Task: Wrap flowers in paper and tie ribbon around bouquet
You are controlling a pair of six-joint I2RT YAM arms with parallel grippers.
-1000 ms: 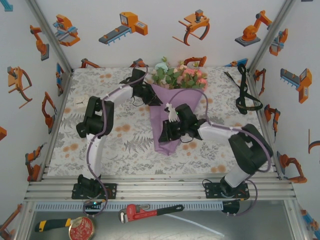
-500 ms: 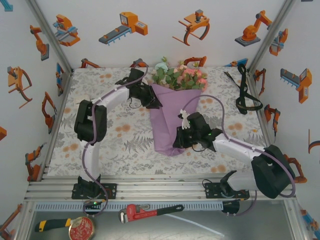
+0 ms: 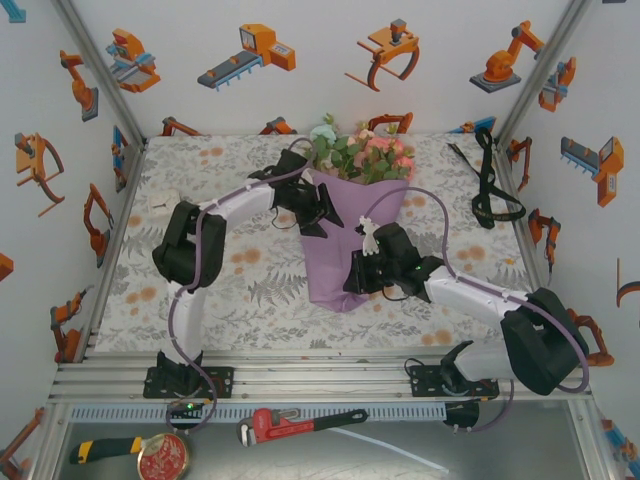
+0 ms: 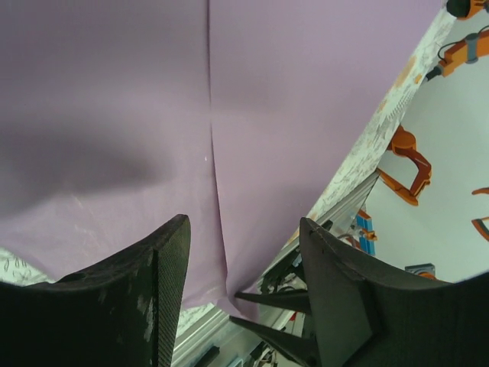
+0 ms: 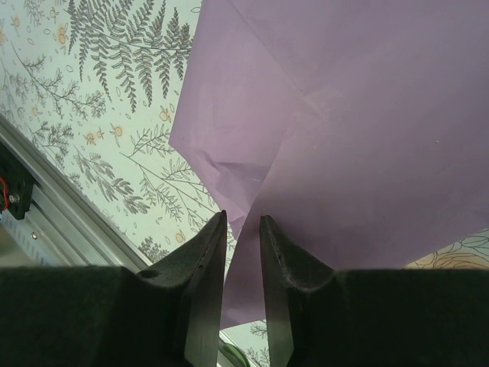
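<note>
One risk: the paper [image 3: 335, 250], mid-table, may spring open, since the left gripper [image 4: 243, 225] stands spread wide over it; the right gripper [image 5: 242, 222], nearly together at its near right edge, may or may not pinch it, I cannot tell. Flowers [image 3: 360, 152] point far; ribbon [image 3: 488, 190] lies far right. Fern-print table [image 3: 230, 280], walls [image 3: 250, 50] with orange robot pictures

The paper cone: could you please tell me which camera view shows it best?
The top external view: it takes in nearly the whole lilac paper cone, from the flowers at its mouth to its tip. The left wrist view gives a close flat stretch with one seam; the right wrist view gives the creased tip.
</note>
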